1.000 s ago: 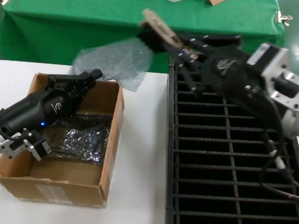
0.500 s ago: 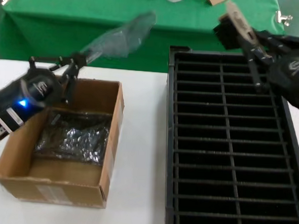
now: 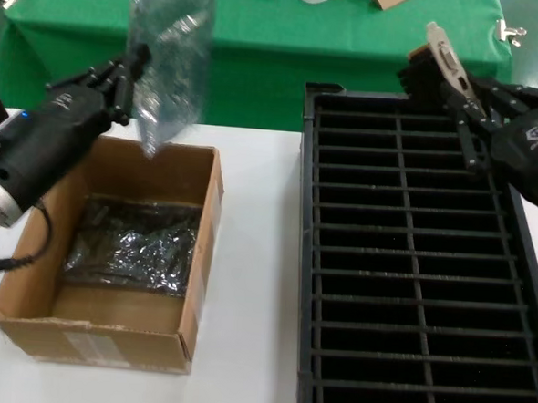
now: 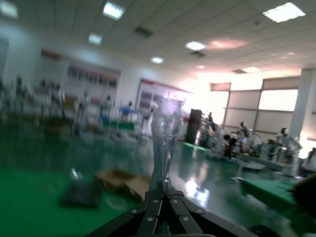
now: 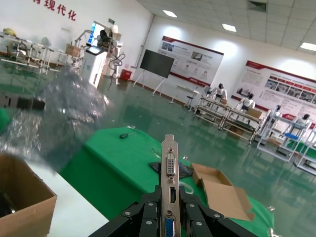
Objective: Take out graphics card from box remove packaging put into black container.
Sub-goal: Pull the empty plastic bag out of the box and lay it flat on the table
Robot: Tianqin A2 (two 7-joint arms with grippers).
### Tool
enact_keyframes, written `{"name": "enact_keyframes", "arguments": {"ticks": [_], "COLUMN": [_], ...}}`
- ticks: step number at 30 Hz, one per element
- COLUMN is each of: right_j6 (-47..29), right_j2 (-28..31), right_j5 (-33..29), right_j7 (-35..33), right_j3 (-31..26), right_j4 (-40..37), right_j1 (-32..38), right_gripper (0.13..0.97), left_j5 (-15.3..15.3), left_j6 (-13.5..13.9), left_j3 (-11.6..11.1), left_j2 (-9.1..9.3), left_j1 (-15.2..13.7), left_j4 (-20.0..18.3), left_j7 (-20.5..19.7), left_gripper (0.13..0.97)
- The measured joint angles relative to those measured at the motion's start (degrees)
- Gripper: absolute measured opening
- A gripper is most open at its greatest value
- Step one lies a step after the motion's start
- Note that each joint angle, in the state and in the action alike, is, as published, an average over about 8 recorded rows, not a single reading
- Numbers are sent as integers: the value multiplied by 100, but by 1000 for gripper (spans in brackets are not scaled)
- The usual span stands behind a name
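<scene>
While pinched in left tool point(image 3: 129, 65), wrinkly packaging point(image 3: 171, 54); bracketed graphics card point(image 3: 435, 66) clamped in right tool point(image 3: 458, 90).

brown box point(image 3: 106, 333), black slotted container point(image 3: 411, 265)

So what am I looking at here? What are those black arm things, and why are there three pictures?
It is a robot with two arms, and each arm ends in a pincer for grabbing. The big picture comes from a camera on its head, looking down at a white table. The other two come from small cameras on its wrists, so you see the room beyond.

On the table sit a brown cardboard box, with another shiny bag inside it, and a large black tray full of narrow slots.

The left pincer holds up an empty crinkly plastic bag. The right pincer grips a graphics card, a computer part, above the tray's far end.
</scene>
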Motion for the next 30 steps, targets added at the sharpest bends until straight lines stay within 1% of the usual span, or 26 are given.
{"name": "enact_keyframes", "arguments": {"ticks": [2,4,7,9,11,14,15,17,19,21,22,24,28,30], "right_j6": [31,44,41,30,19,14,16,22,28,29,26,11,-43,-75], "right_j2": [-11,-19,-31,-42,-56,-77,-83,-93,-100,-106,-109,-119,-148,-167], "right_j5": [47,78,88,71,44,6,-3,-14,-19,-25,-32,-54,-135,-185], "right_j7": [-36,-55,-58,-48,-35,-21,-19,-20,-23,-25,-22,-10,37,67], "right_j3": [-22,-43,-70,-81,-88,-88,-87,-83,-79,-75,-74,-73,-67,-59], "right_j4": [-77,-136,-193,-210,-215,-211,-209,-205,-204,-207,-208,-206,-175,-145], "right_j1": [14,28,46,53,52,37,29,13,-1,-8,-9,-7,-6,-14], "right_gripper": [192,192,192,192,192,192,192,192,192,192,192,192,192,192], "left_j5": [-2,83,372,664,1026,1585,1735,1942,1963,1773,1602,1170,152,-349], "left_j6": [532,1053,1766,2126,2397,2648,2706,2820,2976,3215,3369,3734,4523,4863], "left_j3": [0,0,0,0,0,0,0,0,-1,-1,-1,-1,-1,-3], "left_j2": [-153,-290,-442,-480,-477,-410,-379,-312,-226,-124,-70,49,262,346], "left_j1": [28,48,63,60,55,51,52,57,69,87,96,114,124,112], "left_j4": [-516,-983,-1526,-1720,-1814,-1820,-1806,-1771,-1741,-1730,-1732,-1743,-1769,-1769], "left_j7": [-531,-1063,-1874,-2390,-2905,-3578,-3747,-3974,-4003,-3813,-3643,-3212,-2192,-1692], "left_gripper": [138,138,138,138,138,138,138,138,138,138,138,138,138,138]}}
